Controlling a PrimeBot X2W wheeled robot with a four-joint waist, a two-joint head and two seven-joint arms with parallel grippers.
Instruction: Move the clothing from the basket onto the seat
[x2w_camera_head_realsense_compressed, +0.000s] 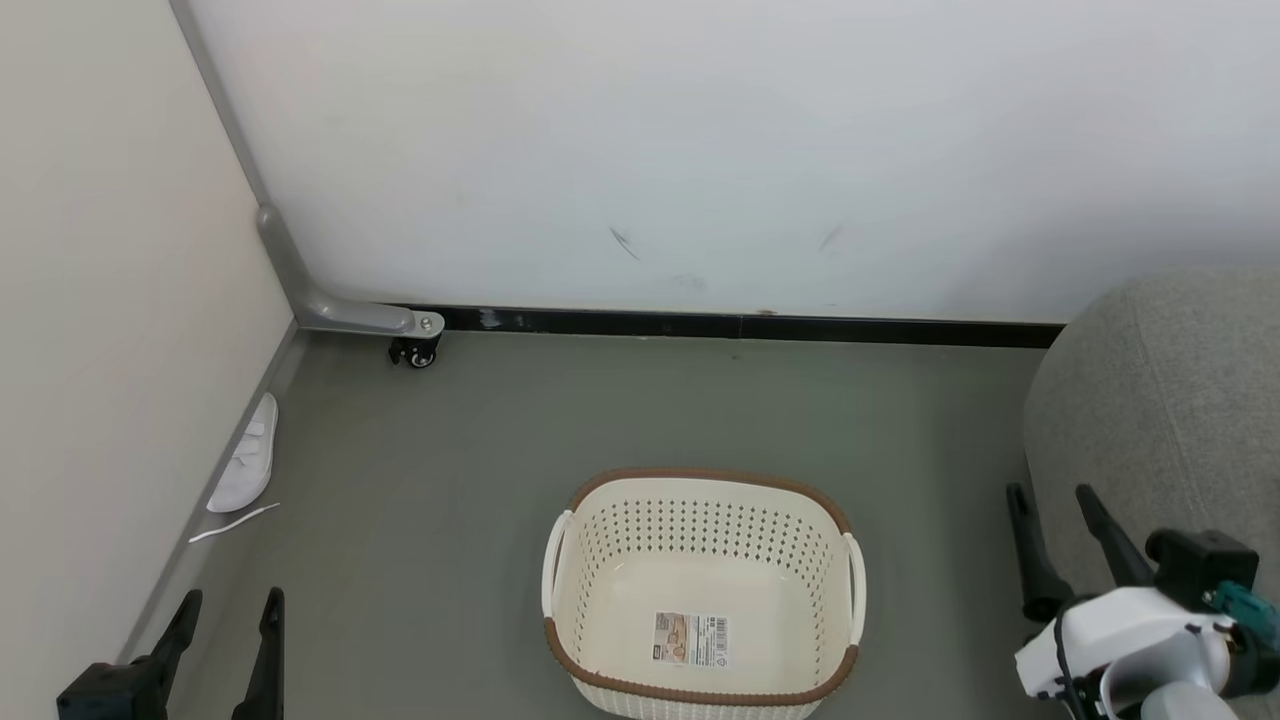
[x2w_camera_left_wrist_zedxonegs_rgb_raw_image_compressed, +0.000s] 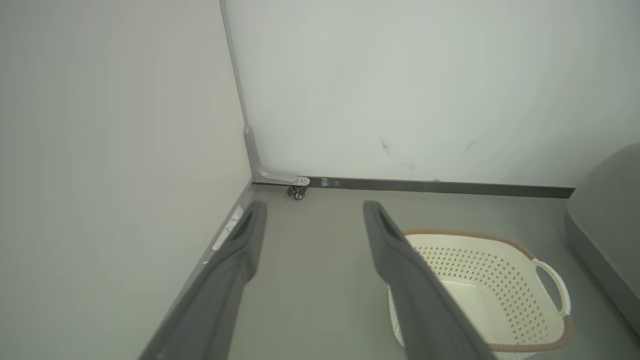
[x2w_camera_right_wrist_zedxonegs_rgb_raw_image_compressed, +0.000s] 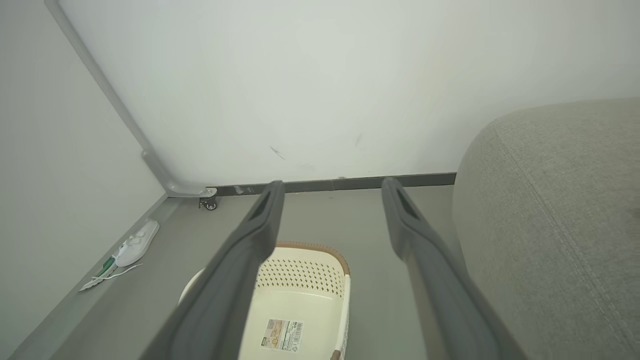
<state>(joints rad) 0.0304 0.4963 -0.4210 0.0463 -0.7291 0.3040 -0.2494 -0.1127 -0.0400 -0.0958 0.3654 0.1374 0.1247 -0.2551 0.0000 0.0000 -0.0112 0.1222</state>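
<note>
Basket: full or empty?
Empty. The basket shows its bare cream bottom and the paper label; nothing lies inside it.

White paper label (x2w_camera_head_realsense_compressed: 690, 640) on the inner floor of the cream laundry basket (x2w_camera_head_realsense_compressed: 706, 477), barcode on its right half, brownish picture on its left, print too small to read, nothing else legible

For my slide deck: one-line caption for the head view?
Empty basket on the floor near the grey sofa, left gripper and right gripper open at the lower corners.
</note>
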